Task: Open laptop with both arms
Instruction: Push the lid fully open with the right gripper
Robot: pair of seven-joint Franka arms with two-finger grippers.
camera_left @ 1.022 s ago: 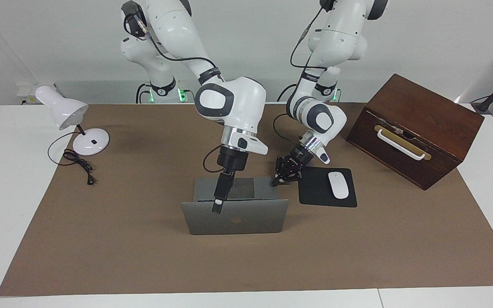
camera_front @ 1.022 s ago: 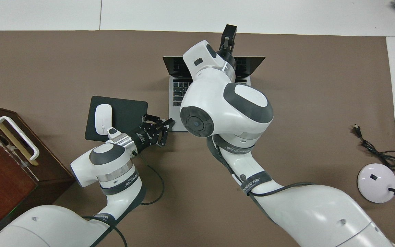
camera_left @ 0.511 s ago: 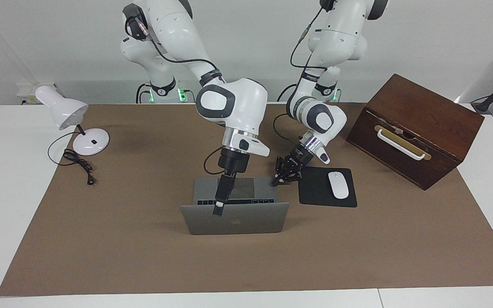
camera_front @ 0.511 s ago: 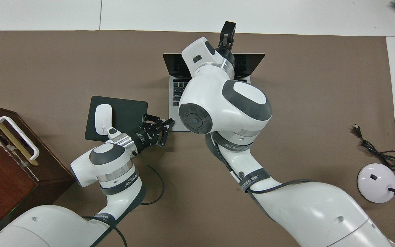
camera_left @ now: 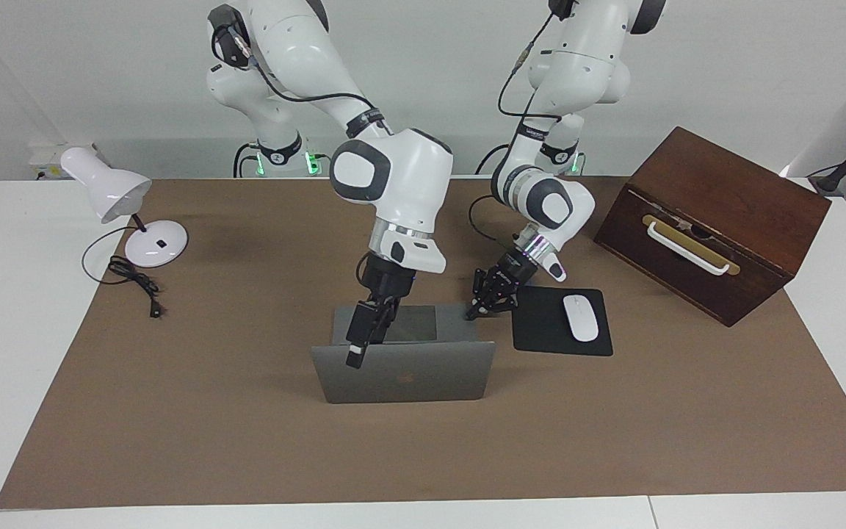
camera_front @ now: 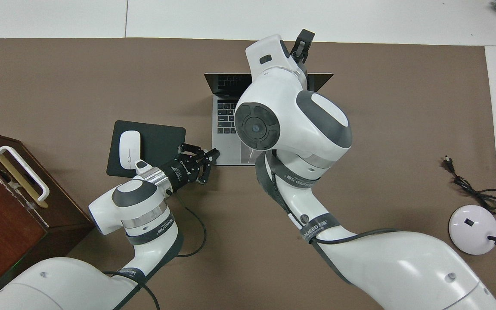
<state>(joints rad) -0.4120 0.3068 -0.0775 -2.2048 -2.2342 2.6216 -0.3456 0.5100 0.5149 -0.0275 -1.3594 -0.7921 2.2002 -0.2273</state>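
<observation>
Now the right gripper [camera_left: 355, 351], its jaw state unclear, has slid along the raised lid of the laptop [camera_left: 407, 376] toward the right arm's end, while the left gripper [camera_left: 483, 305], seemingly clenched, still pins the deck corner, so opening looks nearly done.

laptop [camera_left: 405, 373] open, right gripper [camera_left: 355, 358] perhaps touching lid

The laptop [camera_left: 404, 371] lies beside the mouse pad [camera_left: 561, 321], which carries the mouse [camera_left: 581, 317].
</observation>
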